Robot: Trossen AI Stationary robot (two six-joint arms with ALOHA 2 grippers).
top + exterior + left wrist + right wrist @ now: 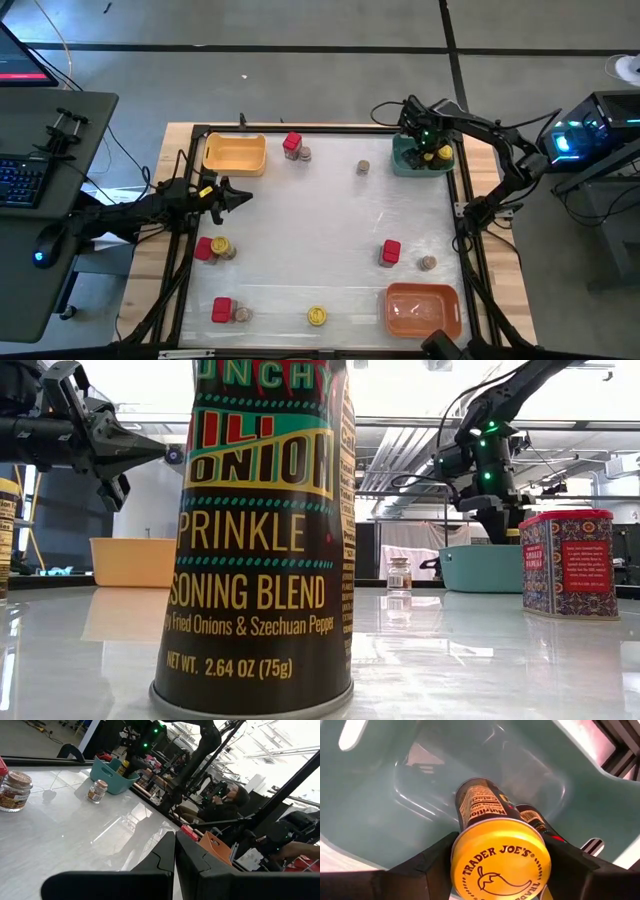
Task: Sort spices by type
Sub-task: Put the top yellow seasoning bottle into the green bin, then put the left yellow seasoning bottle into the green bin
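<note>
My right gripper (427, 148) hangs over the teal tray (408, 160) at the far right, shut on a yellow-lidded jar (497, 860). A second jar of that kind (536, 821) lies in the tray beside it. Other spices stand on the table: red boxes (291, 142) (390, 251) (222, 309), small grey-brown jars (363, 167) (427, 263), and yellow-lidded jars (316, 316) (219, 244). My left gripper (240, 195) waits shut and level at the table's left edge, holding nothing. My right gripper pinches the jar between its two fingers (422, 870), one on each side at the yellow lid's rim (459, 851). The fingers come from above, pointing down. The jar stands nearly upright with its lower end (475, 787) inside the teal tray; I cannot tell whether it rests on the floor.
A yellow tray (235, 153) stands at the far left and an orange tray (422, 308) at the near right. In the low view the near yellow-lidded jar (255, 530) fills the foreground. The table's middle holds bare white surface (320, 230).
</note>
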